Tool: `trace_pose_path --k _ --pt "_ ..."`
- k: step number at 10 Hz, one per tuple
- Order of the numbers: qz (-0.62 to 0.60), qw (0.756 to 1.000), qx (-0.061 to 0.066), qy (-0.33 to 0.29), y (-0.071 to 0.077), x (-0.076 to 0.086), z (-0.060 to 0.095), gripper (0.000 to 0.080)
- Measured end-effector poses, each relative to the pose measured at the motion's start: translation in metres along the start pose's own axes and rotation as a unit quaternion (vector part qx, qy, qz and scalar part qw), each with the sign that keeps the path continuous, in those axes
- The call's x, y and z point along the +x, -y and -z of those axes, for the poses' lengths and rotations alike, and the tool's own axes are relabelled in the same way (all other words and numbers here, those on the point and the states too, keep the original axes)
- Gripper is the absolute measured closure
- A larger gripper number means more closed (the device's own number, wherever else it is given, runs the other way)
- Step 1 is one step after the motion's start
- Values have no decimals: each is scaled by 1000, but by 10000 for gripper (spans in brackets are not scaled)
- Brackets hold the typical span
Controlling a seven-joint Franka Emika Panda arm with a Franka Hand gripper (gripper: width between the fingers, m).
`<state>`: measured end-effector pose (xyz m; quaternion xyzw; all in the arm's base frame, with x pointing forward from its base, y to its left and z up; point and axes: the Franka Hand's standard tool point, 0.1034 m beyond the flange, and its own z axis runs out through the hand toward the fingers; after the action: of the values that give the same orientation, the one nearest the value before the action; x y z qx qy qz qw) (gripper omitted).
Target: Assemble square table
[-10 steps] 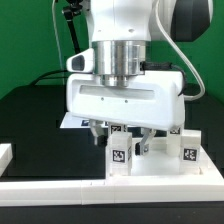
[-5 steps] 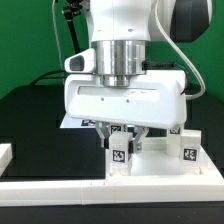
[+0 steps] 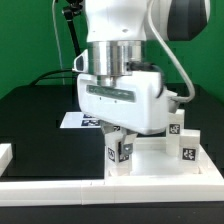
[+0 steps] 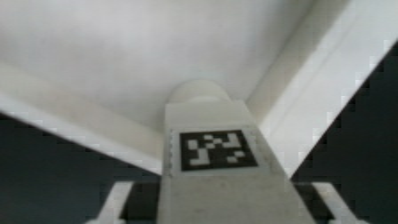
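**Arm bent low over the white table top, a tagged leg between its fingers**

From where I stand, the big white robot arm (image 3: 125, 60) fills most of the exterior view, its wrist housing tilted and hanging over the black table surface (image 3: 35, 115). Beneath it, toward five o'clock in that view, sits the large white plastic square table top with its raised rim (image 3: 150, 168), close against the long white border rail (image 3: 110, 195) that runs along the six o'clock edge. At nine o'clock from the gripper a corner of the flat white marker board (image 3: 72, 120) shows from under the arm.

The two-finger gripper (image 3: 120, 140) points down with a small white leg block bearing a black-and-white tag (image 3: 121, 153) between its fingers; the wrist view shows that same leg (image 4: 217, 150) clamped from both sides, its tip reaching toward an inside corner of the top (image 4: 143, 60). Two more white tagged leg blocks stand on the top at three o'clock: one nearer (image 3: 187, 150), one behind it (image 3: 176, 127).
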<state>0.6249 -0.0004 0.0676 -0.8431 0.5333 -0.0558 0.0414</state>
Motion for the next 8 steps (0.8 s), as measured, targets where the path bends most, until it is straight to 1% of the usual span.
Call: trace_pose_path --k 1,2,3,4,5,6,7,8 --pt "-71 997 -13 15 -2 3 -1 510" --pt "-150 988 -17 29 -2 4 -1 510" --pt "-240 970 -15 40 -2 4 -2 509" --pt "-301 953 -18 44 -1 2 -2 509" --pt "-377 925 -19 42 2 -2 -2 509" --pt "-439 898 -15 34 6 -7 -2 509" --pt "-471 881 -13 27 5 -7 -2 500" --pt "-472 881 -14 26 4 -7 -2 500"
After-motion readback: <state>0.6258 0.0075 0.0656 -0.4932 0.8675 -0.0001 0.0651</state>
